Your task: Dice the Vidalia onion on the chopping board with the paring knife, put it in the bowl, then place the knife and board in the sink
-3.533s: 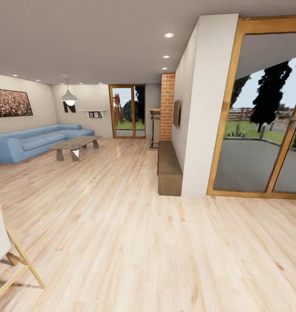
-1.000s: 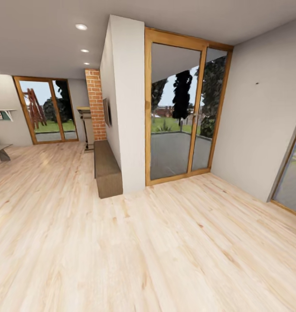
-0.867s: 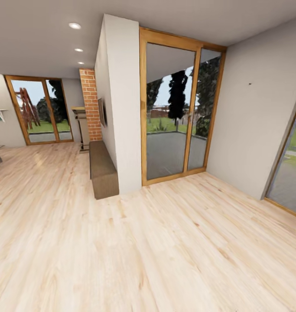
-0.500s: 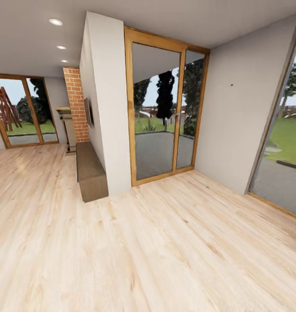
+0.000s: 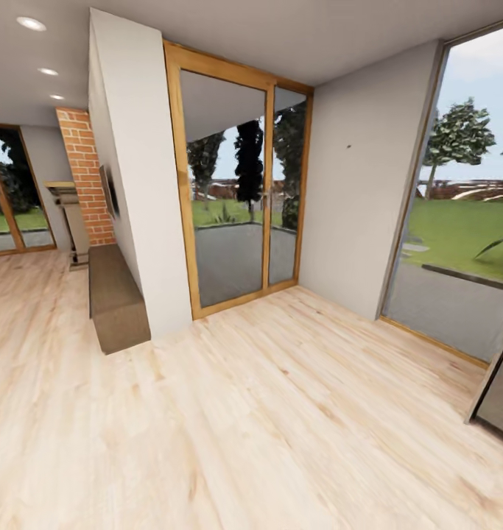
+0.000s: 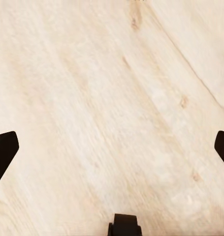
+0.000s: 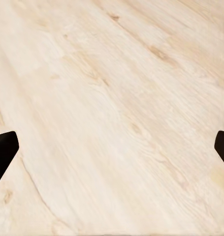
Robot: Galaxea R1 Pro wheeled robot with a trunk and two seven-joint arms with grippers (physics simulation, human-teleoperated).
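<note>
We see both grippers, left [image 6: 112, 147] and right [image 7: 112, 145], pointed down at bare wood floor [image 5: 280, 412], jaws spread wide, holding nothing.

A pale wooden plank floor [image 5: 280, 412] runs across the room to a tall glass door in a wooden frame [image 5: 236, 191]. A white partition wall [image 5: 133, 206] stands beside the door, with a low brown bench [image 5: 117, 298] along its foot and a brick column [image 5: 85, 177] behind. The left claw [image 6: 112, 150] and the right claw [image 7: 112, 150] each hang over bare floor planks, with their dark fingertips spread wide.
</note>
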